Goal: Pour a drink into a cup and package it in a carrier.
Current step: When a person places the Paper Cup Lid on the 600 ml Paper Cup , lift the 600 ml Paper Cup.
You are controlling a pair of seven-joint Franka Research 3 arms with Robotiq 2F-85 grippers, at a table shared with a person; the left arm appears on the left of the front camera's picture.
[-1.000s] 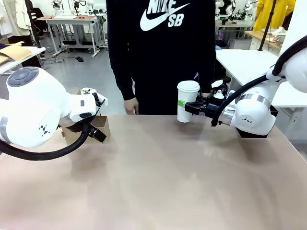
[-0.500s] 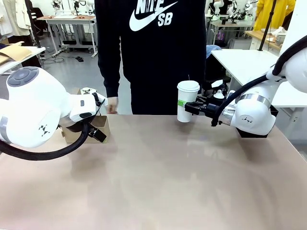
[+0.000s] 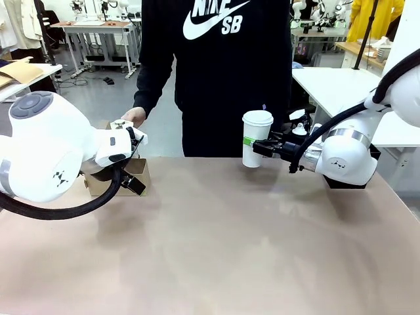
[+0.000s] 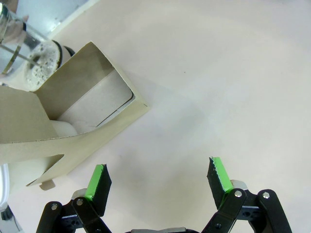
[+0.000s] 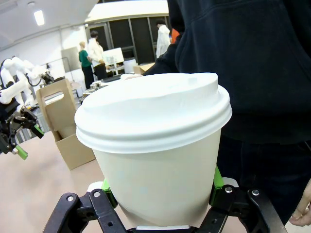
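With right gripper (image 3: 256,149) clamped on upright cup (image 3: 256,131), carry toward robot's left to carrier (image 3: 143,172), well apart, just beside left gripper (image 4: 158,175), jaws wide, empty.

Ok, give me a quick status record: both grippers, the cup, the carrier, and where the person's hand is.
right gripper: shut on the cup, gripping it from the side
cup: upright, lid on, near the table's far edge, in front of the person
left gripper: open, holding nothing, over the table beside the carrier
carrier: standing on the table, far left
press pot: just beyond the carrier
person's hand: raised above the carrier, near the left arm
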